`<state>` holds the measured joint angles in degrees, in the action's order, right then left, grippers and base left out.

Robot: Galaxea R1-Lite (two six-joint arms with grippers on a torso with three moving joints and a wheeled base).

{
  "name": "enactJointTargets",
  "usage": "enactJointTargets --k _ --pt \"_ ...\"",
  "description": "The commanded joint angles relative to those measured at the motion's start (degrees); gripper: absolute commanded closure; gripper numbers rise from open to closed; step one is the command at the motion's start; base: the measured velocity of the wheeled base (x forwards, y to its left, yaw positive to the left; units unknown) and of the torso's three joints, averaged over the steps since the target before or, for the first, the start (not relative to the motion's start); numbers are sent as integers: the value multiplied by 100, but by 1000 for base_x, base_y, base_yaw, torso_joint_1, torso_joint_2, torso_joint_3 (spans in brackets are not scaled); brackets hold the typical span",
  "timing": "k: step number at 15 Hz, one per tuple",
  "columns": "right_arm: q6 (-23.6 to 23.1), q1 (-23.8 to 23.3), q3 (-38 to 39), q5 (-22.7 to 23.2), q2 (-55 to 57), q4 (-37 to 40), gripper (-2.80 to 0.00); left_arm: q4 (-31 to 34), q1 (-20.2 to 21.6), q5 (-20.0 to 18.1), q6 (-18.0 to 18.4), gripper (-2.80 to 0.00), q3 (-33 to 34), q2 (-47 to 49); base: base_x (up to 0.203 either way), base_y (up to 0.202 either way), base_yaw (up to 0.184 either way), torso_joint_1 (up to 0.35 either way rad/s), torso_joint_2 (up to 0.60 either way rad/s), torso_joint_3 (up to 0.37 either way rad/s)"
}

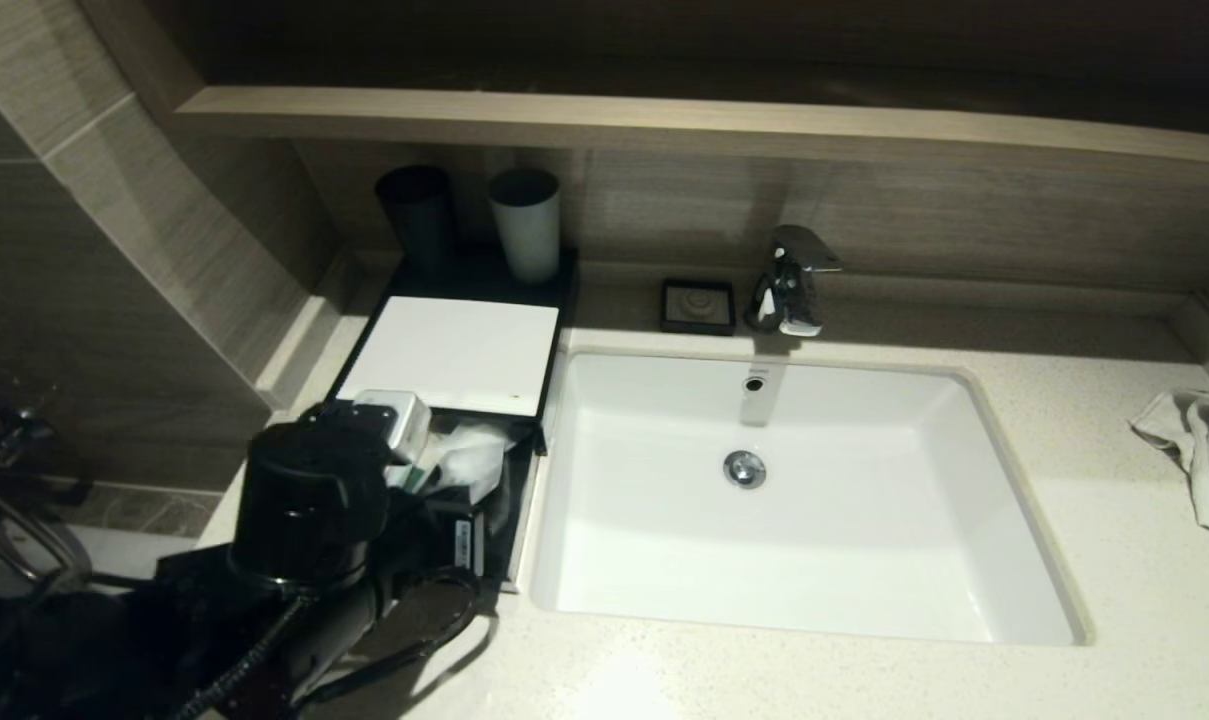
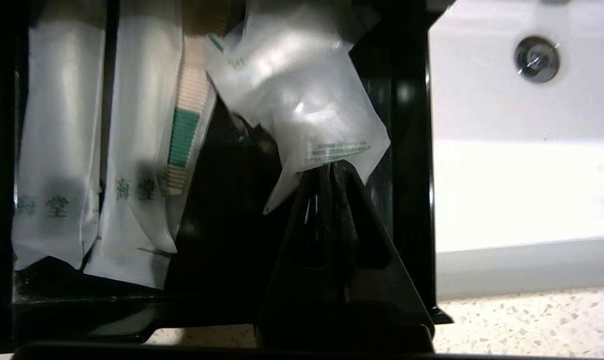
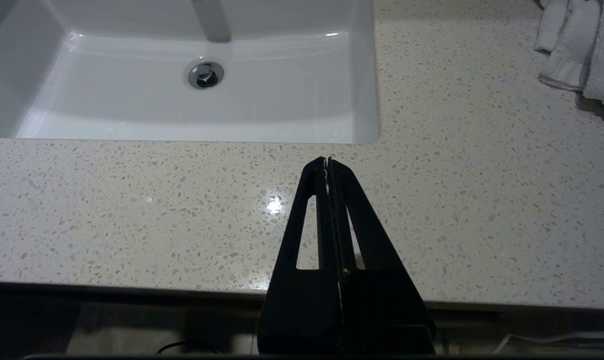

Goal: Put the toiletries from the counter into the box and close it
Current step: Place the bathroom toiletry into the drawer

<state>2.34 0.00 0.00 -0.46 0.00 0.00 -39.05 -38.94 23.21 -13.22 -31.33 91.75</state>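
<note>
The black box (image 1: 459,350) with a white top panel stands left of the sink (image 1: 814,500), with its drawer (image 1: 519,500) slid out. In the left wrist view two long packets (image 2: 57,140) lie side by side in the drawer, one with a green label (image 2: 182,137). My left gripper (image 2: 326,167) is shut on the lower edge of the small squarish packet (image 2: 302,100) and holds it over the drawer's right part. That packet also shows in the head view (image 1: 469,455), beside my left arm (image 1: 309,500). My right gripper (image 3: 327,161) is shut and empty above the counter (image 3: 132,210) near its front edge.
A dark cup (image 1: 416,215) and a grey cup (image 1: 526,225) stand behind the box. A small black dish (image 1: 698,305) and the faucet (image 1: 792,280) are behind the sink. A white towel (image 1: 1204,460) lies at the far right of the counter.
</note>
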Motion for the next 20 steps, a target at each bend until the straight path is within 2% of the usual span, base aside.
enactJointTargets --k 1,7,13,20 --pt "3 0 0 2 0 0 0 21 -8 17 23 0 -100 -456 0 0 0 0 0 0" --pt "3 0 0 2 0 0 0 46 -53 -27 57 0 12 -641 0 0 0 0 0 0" --pt "3 0 0 2 0 0 0 53 -50 -136 49 0 -130 -206 0 0 0 0 0 0" --pt "3 0 0 2 0 0 0 108 -53 -185 30 0 74 80 0 0 0 0 0 0"
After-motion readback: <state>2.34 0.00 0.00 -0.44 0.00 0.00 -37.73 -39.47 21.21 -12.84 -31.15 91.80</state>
